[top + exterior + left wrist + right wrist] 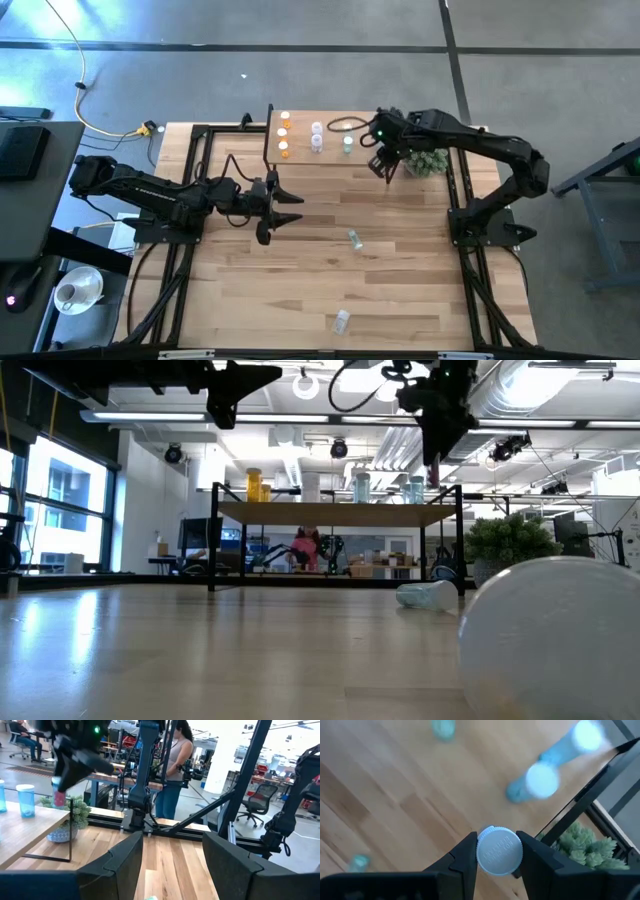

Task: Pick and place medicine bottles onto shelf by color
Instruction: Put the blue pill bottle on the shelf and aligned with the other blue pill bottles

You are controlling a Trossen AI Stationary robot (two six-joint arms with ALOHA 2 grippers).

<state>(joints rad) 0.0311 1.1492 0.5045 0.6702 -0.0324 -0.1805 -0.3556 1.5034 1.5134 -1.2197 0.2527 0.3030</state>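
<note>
The shelf (300,150) stands at the table's far side and carries orange (283,133), pale (316,137) and green (348,145) medicine bottles. My right gripper (388,170) hangs just off the shelf's right end, in front of it, shut on a pink bottle (59,798). My left gripper (295,208) hovers open and level over the table's left middle, pointing right, with nothing between its fingers (125,860). One loose bottle (354,238) lies on its side mid-table. Another (342,321) lies near the front edge. My right gripper pinches the pink bottle's white cap (485,852) between its two fingers, one on each side of the cap. The fingers come from above, slanting down. The bottle hangs below them (59,798), about upright and lifted clear of the table.
A spiky green plant in a bowl (428,162) sits right beside my right gripper, at the shelf's right end. Black frame rails (190,180) run along the table's sides. A person (175,765) stands in the room beyond the table's right side.
</note>
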